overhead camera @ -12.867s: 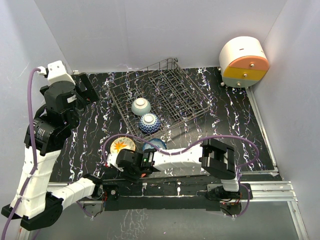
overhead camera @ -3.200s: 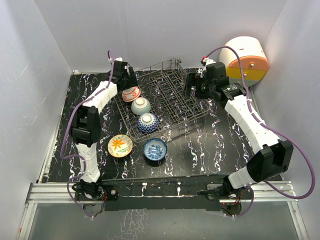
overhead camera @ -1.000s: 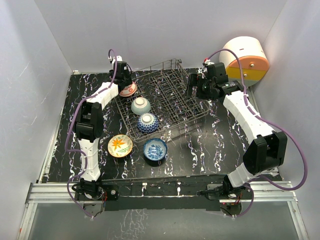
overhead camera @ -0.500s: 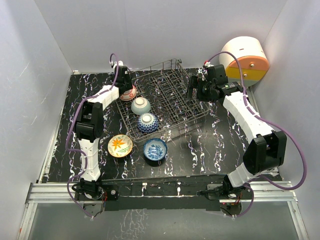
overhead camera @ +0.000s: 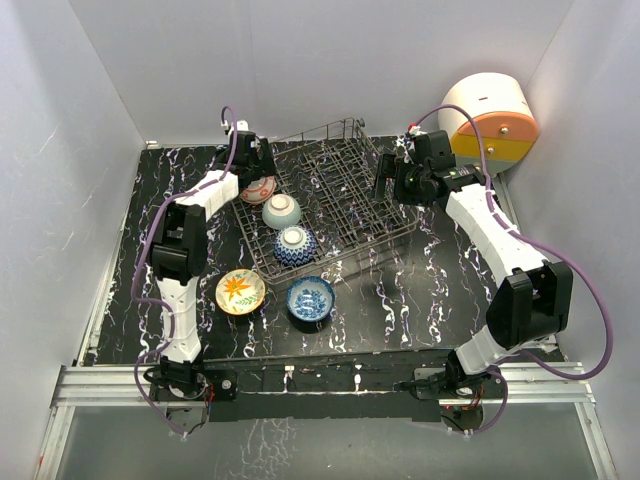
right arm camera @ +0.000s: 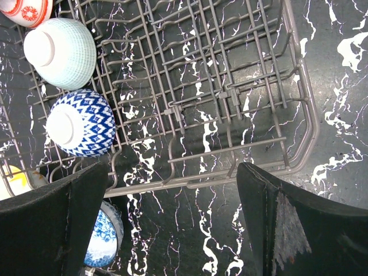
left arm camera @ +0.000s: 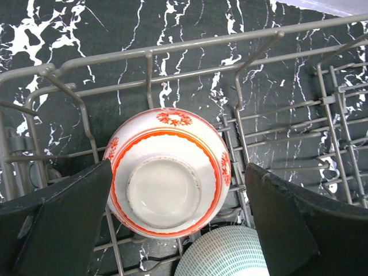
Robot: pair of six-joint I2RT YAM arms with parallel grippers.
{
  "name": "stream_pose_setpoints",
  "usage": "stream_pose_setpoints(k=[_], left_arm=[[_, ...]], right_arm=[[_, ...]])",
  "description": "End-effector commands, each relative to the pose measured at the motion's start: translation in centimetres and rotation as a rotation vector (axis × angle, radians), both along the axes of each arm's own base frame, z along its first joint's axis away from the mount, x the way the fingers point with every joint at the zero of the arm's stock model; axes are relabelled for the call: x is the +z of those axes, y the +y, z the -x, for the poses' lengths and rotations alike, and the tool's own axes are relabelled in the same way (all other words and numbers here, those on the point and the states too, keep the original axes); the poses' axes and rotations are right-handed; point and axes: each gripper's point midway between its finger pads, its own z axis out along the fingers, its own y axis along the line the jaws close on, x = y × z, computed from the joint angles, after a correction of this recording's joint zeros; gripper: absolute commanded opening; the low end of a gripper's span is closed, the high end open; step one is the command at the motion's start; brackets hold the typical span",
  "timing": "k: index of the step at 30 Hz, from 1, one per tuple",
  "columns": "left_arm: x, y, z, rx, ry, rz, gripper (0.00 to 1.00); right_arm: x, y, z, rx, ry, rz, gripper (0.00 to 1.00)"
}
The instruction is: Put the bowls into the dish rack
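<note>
**Loading bowls into the rack**

Hovering the left gripper [left arm camera: 178, 167] above the far-left corner of the rack [overhead camera: 345, 200], jaws spread wide to either side of the red bowl [left arm camera: 167, 172] and gripping nothing. Standing just beside or touching the bowl's rim on one side, impossible to tell which, and clearly apart from it on the other.

Showing that bowl lying foot-up in the rack, its pale underside ringed in orange-red. Finding the green bowl [right arm camera: 60, 46] just nearer in the same row, also foot-up, and the diamond bowl [right arm camera: 80, 122] next after it, likewise upturned.

Hanging the right gripper [right arm camera: 172, 167] over the rack's right half, jaws wide apart and holding nothing.

Leaving the yellow bowl [overhead camera: 241, 291] and the blue bowl [overhead camera: 311, 299] upright on the marbled black table [overhead camera: 440, 270], side by side just off the rack's near corner.

Standing the round white, orange and yellow drawer unit [overhead camera: 487, 125] at the far-right corner, beyond the right arm.
</note>
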Motion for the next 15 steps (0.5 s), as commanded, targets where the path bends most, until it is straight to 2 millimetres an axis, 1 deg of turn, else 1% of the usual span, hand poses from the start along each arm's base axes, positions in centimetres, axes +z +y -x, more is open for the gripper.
stream_pose_setpoints(k=[1, 4, 6, 7, 8, 10, 11, 12, 13, 15], left_arm=[[7.8, -1.8, -0.1, -0.057, -0.133, 0.077, 0.97], [10.7, -3.3, 0.9, -0.1, -0.168, 0.119, 0.97], [12.6, -5.1, 2.2, -0.159, -0.182, 0.12, 0.97], [13.4, -6.5, 3.2, -0.202, -0.188, 0.105, 0.97], [14.1, -7.4, 4.2, -0.229, -0.189, 0.092, 0.97], [15.0, -8.6, 6.6, -0.276, -0.175, 0.072, 0.97], [15.0, -9.0, 7.9, -0.291, -0.157, 0.063, 0.97], [15.2, -9.2, 9.3, -0.302, -0.142, 0.059, 0.97], [15.0, -9.2, 11.1, -0.314, -0.111, 0.05, 0.97], [14.9, -8.8, 14.4, -0.325, -0.076, 0.025, 0.97]], right_arm=[[2.2, 0.2, -1.0, 0.008, -0.072, -0.019, 0.99], [2.4, 0.2, -1.1, 0.008, -0.078, -0.022, 0.99], [2.4, 0.3, -1.1, 0.01, -0.075, -0.025, 0.99], [2.4, 0.4, -1.1, 0.011, -0.075, -0.028, 0.99], [2.5, 0.4, -1.2, 0.011, -0.075, -0.031, 0.99], [2.5, 0.5, -1.2, 0.01, -0.076, -0.035, 0.99], [2.5, 0.5, -1.2, 0.009, -0.075, -0.037, 0.99], [2.5, 0.5, -1.2, 0.01, -0.076, -0.037, 0.99], [2.5, 0.5, -1.2, 0.011, -0.074, -0.038, 0.99], [2.6, 0.6, -1.1, 0.018, -0.077, -0.042, 0.99]])
